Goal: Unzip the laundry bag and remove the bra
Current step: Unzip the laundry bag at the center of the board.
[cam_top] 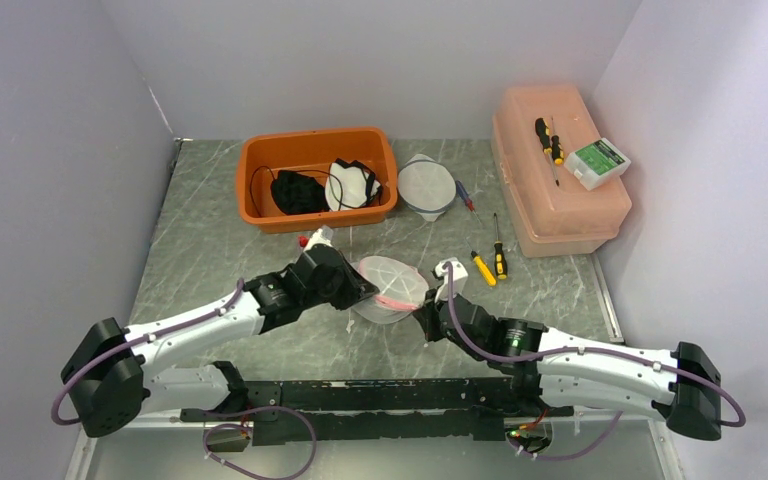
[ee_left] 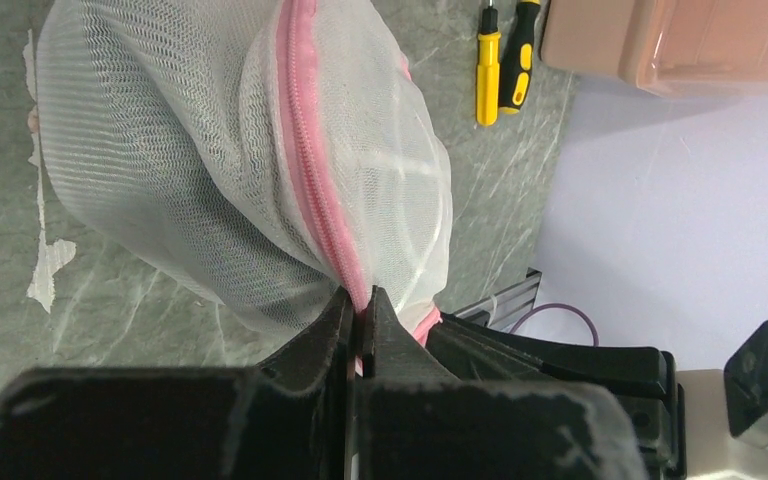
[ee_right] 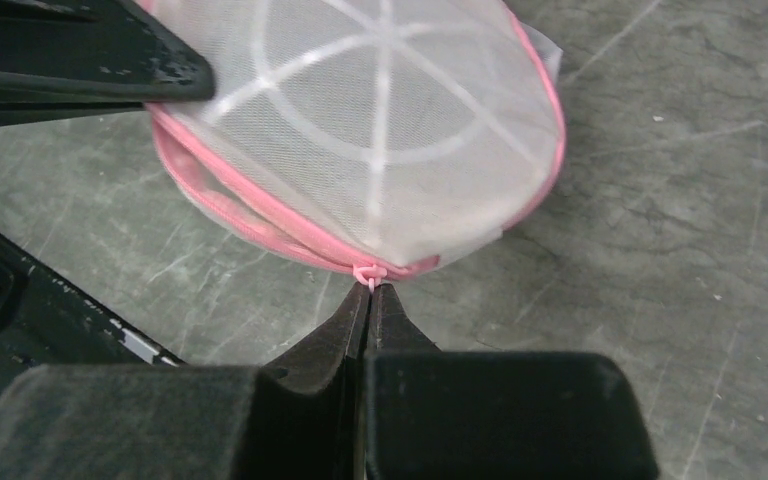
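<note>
Mesh laundry bag (cam_top: 390,288) held between both arms: left gripper (ee_left: 362,298) clenched on its pink zipper seam (ee_left: 312,170), right gripper (ee_right: 370,292) clamped on the small pink zipper pull (ee_right: 368,273).

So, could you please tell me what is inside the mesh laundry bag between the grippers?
Through the laundry bag's white mesh only its own pale ribs show, and its pink zip looks partly open. Any garment inside cannot be made out.
</note>
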Tool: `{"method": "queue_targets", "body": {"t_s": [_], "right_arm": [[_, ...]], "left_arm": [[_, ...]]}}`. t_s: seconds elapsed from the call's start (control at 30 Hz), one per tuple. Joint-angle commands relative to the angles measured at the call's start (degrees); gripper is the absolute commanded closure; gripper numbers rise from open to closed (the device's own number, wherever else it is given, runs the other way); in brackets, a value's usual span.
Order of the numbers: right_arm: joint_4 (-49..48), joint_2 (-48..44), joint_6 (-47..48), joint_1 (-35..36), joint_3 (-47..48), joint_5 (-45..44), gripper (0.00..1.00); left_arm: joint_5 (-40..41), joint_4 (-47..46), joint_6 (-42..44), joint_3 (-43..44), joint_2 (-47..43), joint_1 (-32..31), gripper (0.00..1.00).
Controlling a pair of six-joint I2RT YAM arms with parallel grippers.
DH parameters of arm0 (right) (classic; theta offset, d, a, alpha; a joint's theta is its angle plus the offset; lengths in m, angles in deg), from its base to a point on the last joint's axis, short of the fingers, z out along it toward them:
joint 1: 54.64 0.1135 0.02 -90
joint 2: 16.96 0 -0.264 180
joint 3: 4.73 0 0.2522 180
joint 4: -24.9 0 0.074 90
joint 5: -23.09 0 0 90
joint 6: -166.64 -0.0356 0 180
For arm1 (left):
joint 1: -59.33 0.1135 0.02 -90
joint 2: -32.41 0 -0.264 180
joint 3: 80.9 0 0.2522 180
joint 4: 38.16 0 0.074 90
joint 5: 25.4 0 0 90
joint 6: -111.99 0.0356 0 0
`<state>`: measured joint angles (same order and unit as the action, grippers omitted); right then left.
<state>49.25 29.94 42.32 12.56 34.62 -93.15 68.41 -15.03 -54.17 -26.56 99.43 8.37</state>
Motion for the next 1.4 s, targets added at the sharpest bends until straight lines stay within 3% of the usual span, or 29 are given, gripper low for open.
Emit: {"method": "queue_targets", "body": {"t_s": [0.0,0.4,0.47,0.53,0.63,0.67,0.7,0.77,0.97,1.13,1.37], "right_arm": [[3.6,-1.2,-1.9,-0.8,-0.4,-5.8,1.0],[3.1,-1.3,-2.2,-1.3,-1.0,-3.9,0.97],[2.5,-3.3,-0.9,-1.3,-0.7,-1.7,0.69],[3.5,-5.0,0.0,-1.3,0.5,-0.3,0.47],[7.3,-6.1,0.9,-1.2,3.8,0.3,0.31],[8.2,-6.4,1.3,-1.3,4.8,0.3,0.16],[9.3,-6.6,1.6,-1.3,5.8,0.0,0.13],[10.6,-6.8,2.3,-1.2,7.7,-0.6,0.13],[9.0,-5.2,5.9,-1.3,10.7,-2.5,0.15],[2.6,-2.7,7.6,-1.2,9.0,-0.7,0.17],[-5.5,-3.9,8.7,-1.2,5.1,1.8,0.17]], "left_arm": [[1.8,1.8,0.0,-0.8,-1.7,0.4,0.97],[0.8,0.3,-0.1,-2.0,-2.3,0.5,0.96],[0.3,0.1,0.4,-2.0,-2.5,0.5,0.85],[-0.1,-0.1,1.0,-1.9,-2.9,0.5,0.64],[-0.8,0.6,2.3,-1.3,-4.0,0.5,0.34],[-1.0,1.3,3.0,-0.9,-4.4,0.5,0.29],[-1.3,2.4,3.8,-0.2,-4.9,0.5,0.24],[-1.0,6.3,6.0,1.2,-6.0,0.4,0.19],[5.5,15.5,17.0,3.4,-10.5,0.7,0.2],[5.1,16.1,25.9,7.0,-7.7,3.2,0.23],[1.0,12.4,29.3,7.9,-5.3,5.3,0.26]]}}
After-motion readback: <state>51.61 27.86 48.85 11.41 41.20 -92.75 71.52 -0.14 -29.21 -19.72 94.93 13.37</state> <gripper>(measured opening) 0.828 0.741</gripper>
